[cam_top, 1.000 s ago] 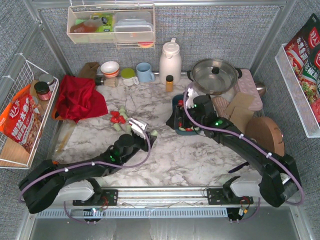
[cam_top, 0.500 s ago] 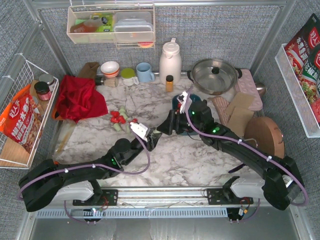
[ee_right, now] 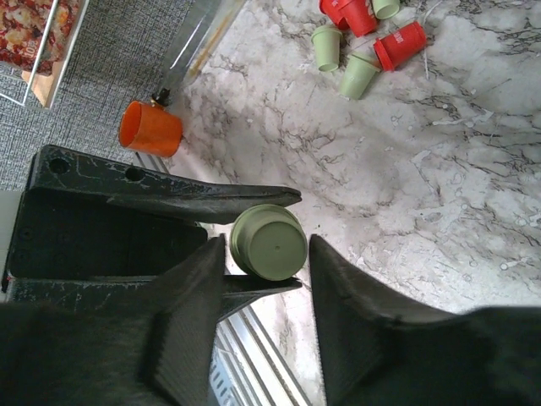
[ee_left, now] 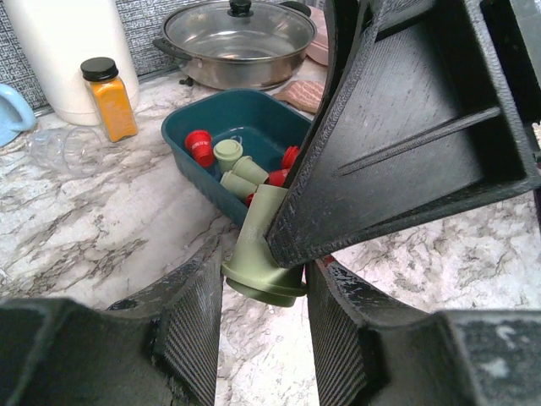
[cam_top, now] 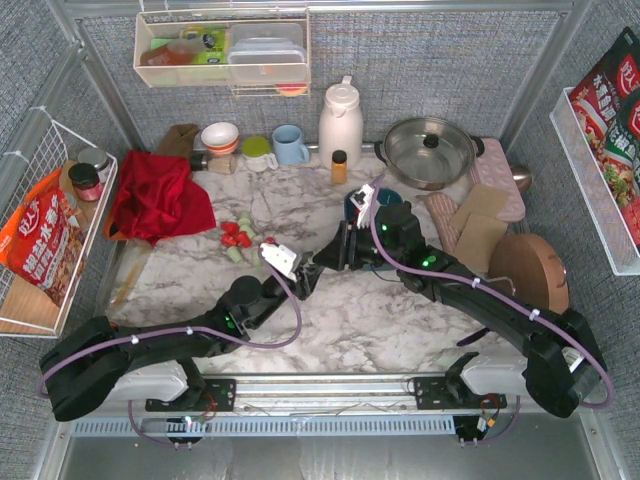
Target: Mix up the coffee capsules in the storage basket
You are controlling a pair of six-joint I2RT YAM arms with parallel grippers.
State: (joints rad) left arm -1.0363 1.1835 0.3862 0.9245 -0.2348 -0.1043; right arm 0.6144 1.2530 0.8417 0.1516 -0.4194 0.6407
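My left gripper (cam_top: 303,272) is shut on a mint green capsule (ee_left: 262,266), held mid-table above the marble top. My right gripper (cam_top: 328,260) faces it, its jaws open on either side of the same capsule (ee_right: 269,243) with thin gaps. The left fingers (ee_right: 211,196) pinch the capsule above and below in the right wrist view. The dark teal storage basket (ee_left: 211,190) stands behind, holding several red and green capsules (ee_left: 228,154); the right arm mostly hides it (cam_top: 353,204) from above. Several loose red and green capsules (cam_top: 240,238) lie left of centre, also in the right wrist view (ee_right: 363,51).
A small amber bottle (cam_top: 339,165), white thermos (cam_top: 340,122) and lidded steel pot (cam_top: 430,150) stand at the back. A red cloth (cam_top: 155,195) lies back left, and wooden boards (cam_top: 530,270) at the right. A white wire basket (cam_top: 50,230) hangs on the left wall.
The right gripper left the basket and swung left to meet the left gripper. The left gripper mostly lifted the green capsule higher. Over the last half second both barely moved.
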